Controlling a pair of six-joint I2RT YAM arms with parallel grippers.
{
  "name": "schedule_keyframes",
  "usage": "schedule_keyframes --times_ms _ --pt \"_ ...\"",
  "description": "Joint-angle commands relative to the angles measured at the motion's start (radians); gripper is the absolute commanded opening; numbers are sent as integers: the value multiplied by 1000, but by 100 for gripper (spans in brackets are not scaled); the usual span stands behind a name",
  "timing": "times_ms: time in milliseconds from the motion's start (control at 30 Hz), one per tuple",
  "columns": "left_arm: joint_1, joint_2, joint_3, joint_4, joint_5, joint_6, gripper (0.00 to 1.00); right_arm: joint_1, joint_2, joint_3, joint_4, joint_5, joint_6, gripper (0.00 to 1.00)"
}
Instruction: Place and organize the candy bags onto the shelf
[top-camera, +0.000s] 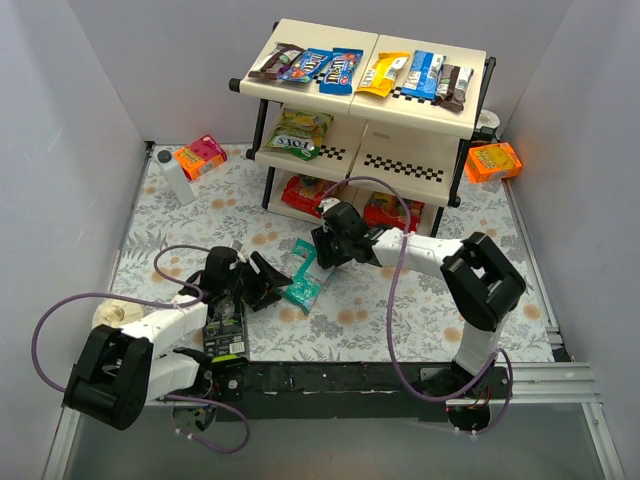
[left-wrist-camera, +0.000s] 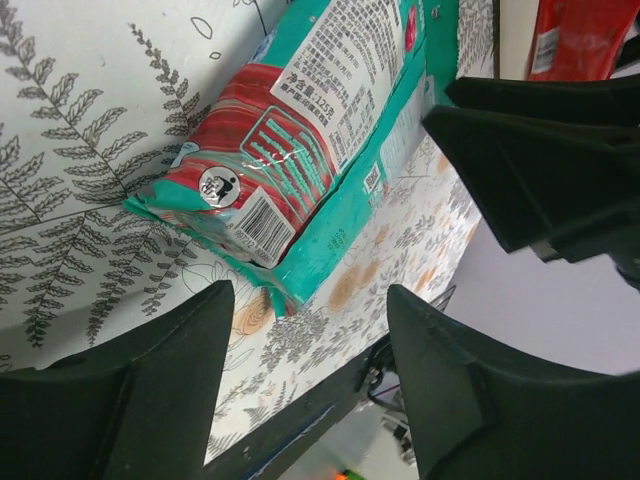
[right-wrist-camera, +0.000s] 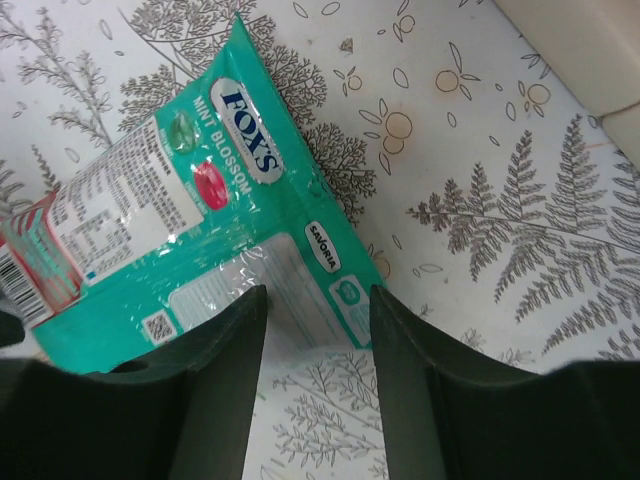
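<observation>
A teal Fox's Mint Blossom candy bag lies flat on the floral table, between my two grippers. My right gripper is open, and in the right wrist view its jaws straddle the bag's near end. My left gripper is open and empty, and in the left wrist view it sits just short of the bag's barcode corner. The shelf holds dark brown bars, blue M&M's and a yellow bag on top, a green-yellow Fox's bag on the middle tier, and red bags at the bottom.
A black-and-green carton lies by the left arm. Orange boxes sit at the back left and the back right. A white bottle stands at the left. White walls close in the table.
</observation>
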Motion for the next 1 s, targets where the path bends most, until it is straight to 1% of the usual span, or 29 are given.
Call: schedule_keyframes --times_ms 0,100,133,167,333,400,500,667,767,900,967 --pt "-30 -32 -32 25 -75 -171 60 -1 75 81 -2 15 -6 52" --pt "-61 -28 -29 -11 -125 -222 55 -3 112 113 -77 64 97 50" --pt "-69 -26 -26 -40 -150 -237 52 -4 120 124 -138 65 127 50" --pt "-76 -21 -27 -57 -182 -254 51 -7 125 129 -151 48 173 50" --pt "-81 18 -38 -30 -223 -279 50 -6 120 124 -211 9 244 49" --pt "-83 34 -43 33 -228 -288 50 -6 108 115 -225 -1 263 50" --pt "-90 84 -29 65 -233 -276 49 -6 94 103 -236 -24 287 49" --pt "-110 184 22 67 -237 -227 49 -6 97 89 -251 -40 304 47" --pt "-125 218 55 51 -253 -191 48 -6 89 75 -246 -46 309 47" --pt "-141 223 78 9 -272 -170 48 -7 85 81 -252 -35 309 47" --pt "-145 212 91 -18 -289 -168 54 -6 86 87 -259 -27 309 47"
